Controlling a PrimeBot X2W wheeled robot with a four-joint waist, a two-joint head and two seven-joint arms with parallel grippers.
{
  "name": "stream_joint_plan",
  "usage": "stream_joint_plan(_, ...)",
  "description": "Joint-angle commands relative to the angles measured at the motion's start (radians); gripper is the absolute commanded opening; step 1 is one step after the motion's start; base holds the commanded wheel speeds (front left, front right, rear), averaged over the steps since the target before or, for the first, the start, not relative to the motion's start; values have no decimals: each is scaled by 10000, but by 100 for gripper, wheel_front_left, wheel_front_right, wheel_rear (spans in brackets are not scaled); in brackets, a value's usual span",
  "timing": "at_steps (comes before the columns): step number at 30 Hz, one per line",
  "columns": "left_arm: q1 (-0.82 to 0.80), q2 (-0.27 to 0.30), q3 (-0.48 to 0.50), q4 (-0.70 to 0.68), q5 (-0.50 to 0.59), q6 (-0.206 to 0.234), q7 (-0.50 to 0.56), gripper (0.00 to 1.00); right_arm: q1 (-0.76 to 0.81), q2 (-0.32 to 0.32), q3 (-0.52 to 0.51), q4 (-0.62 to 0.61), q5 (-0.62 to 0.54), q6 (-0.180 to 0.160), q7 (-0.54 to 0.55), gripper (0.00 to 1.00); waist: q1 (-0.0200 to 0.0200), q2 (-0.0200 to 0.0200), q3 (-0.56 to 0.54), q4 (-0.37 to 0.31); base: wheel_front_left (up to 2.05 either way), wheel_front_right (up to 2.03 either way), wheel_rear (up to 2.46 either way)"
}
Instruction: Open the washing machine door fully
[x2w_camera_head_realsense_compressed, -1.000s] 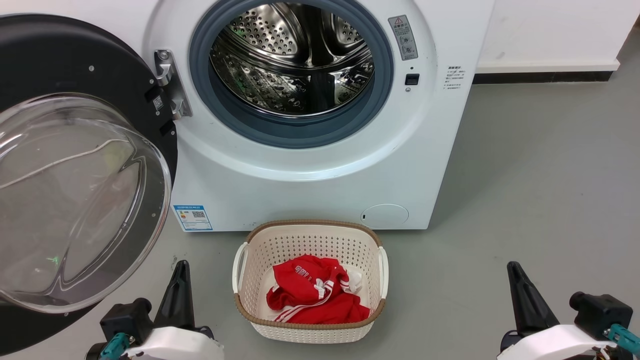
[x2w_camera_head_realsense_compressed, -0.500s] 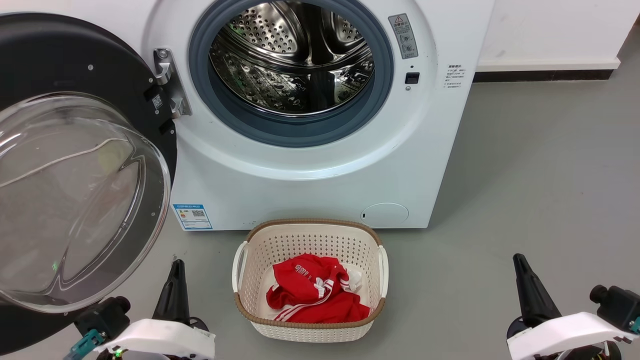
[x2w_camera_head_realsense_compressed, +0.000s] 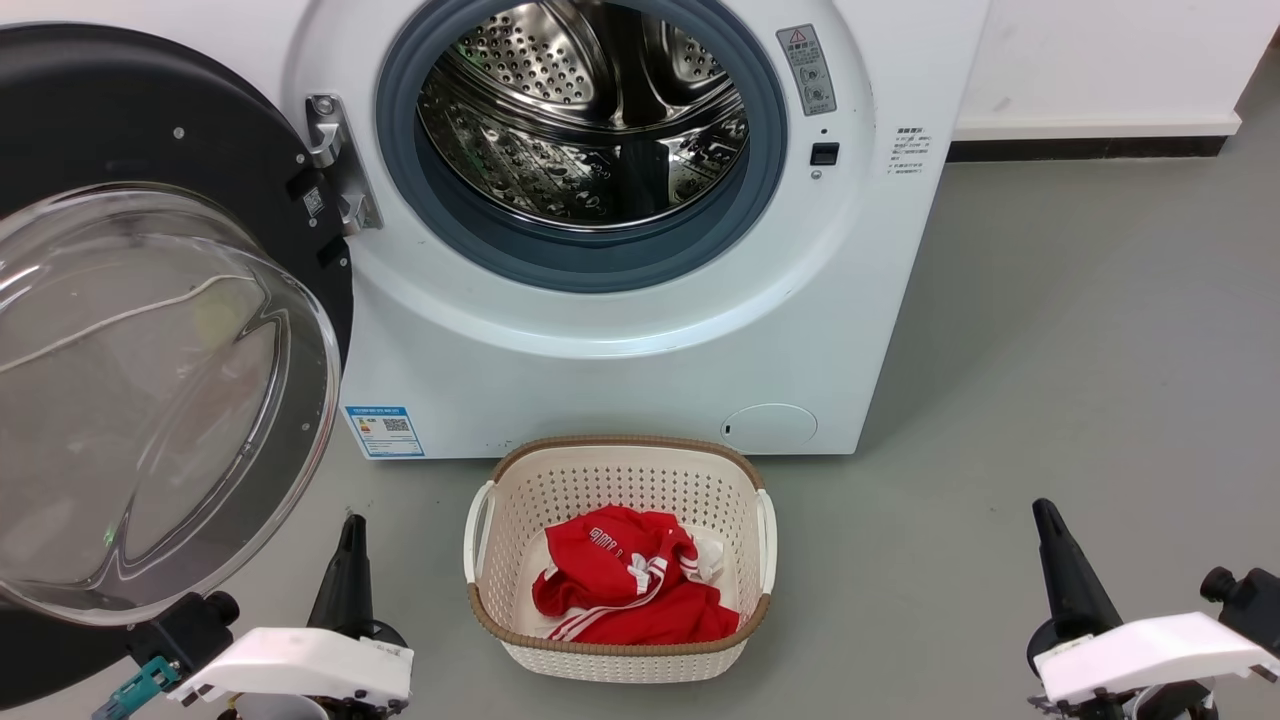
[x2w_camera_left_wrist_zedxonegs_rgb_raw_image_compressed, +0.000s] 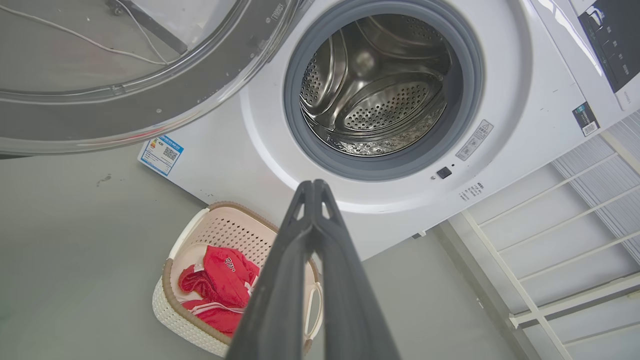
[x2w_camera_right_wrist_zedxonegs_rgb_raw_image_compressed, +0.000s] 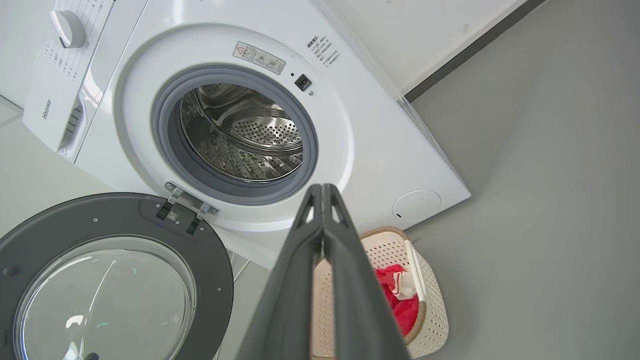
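I find the door (x2w_camera_head_realsense_compressed: 150, 390) standing wide open on its hinge (x2w_camera_head_realsense_compressed: 335, 165), glass bowl facing me. It is just ahead and to the left of the left end effector (x2w_camera_head_realsense_compressed: 351, 535), and apart from it. That end effector's fingers are pressed together tip to tip and grip nothing. The right end effector (x2w_camera_head_realsense_compressed: 1047, 520) is likewise closed and empty, well to the right of the door. The washer (x2w_camera_head_realsense_compressed: 620, 370) stands ahead of both, its drum (x2w_camera_head_realsense_compressed: 585, 120) exposed. Between the two end effectors, nearer the left one, a basket (x2w_camera_head_realsense_compressed: 620, 447) sits on the floor (x2w_camera_head_realsense_compressed: 1050, 330), close against the washer's front; I cannot tell whether they touch. A red garment (x2w_camera_head_realsense_compressed: 625, 595) lies in it.
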Motion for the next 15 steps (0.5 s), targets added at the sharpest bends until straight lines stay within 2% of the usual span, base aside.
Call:
stream_joint_plan(1,-289,17,60,-78,-287,-79,57,0,-330,-79,-33,-77,294,0,30,0,0,-1,2,0,0,0,0)
stream_joint_plan(15,-454,13,195,67,-2099,-212,500,0,-537,-93,-142,147,2092,0,299,0,0,-1,34,-6,0,0,0)
